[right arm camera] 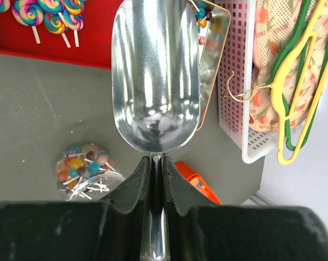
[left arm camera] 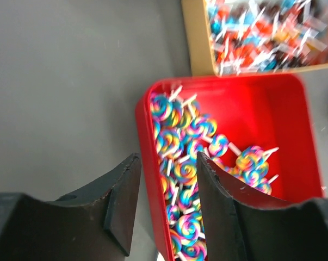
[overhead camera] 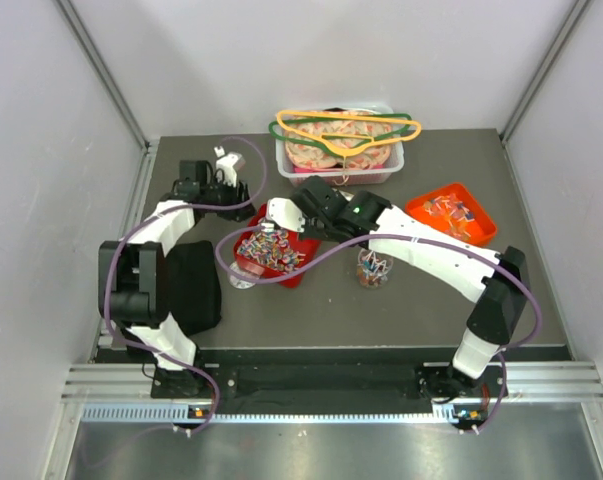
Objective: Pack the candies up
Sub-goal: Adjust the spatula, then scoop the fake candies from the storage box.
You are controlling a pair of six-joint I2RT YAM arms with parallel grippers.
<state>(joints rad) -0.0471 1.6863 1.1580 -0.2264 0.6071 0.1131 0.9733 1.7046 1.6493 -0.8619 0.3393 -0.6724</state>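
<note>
Swirl lollipop candies lie heaped in a red tray. In the left wrist view the heap fills the tray's left side. My left gripper is open and empty; the red tray's left wall shows between its fingers. In the top view it sits left of the tray. My right gripper is shut on the handle of an empty metal scoop. It holds the scoop over the red tray. A clear jar holds mixed candies, also seen in the right wrist view.
An orange tray of small candies sits at the right. A tan-rimmed tin of candies lies beyond the red tray. A white basket with green and yellow hangers stands at the back. A black bag lies by the left arm.
</note>
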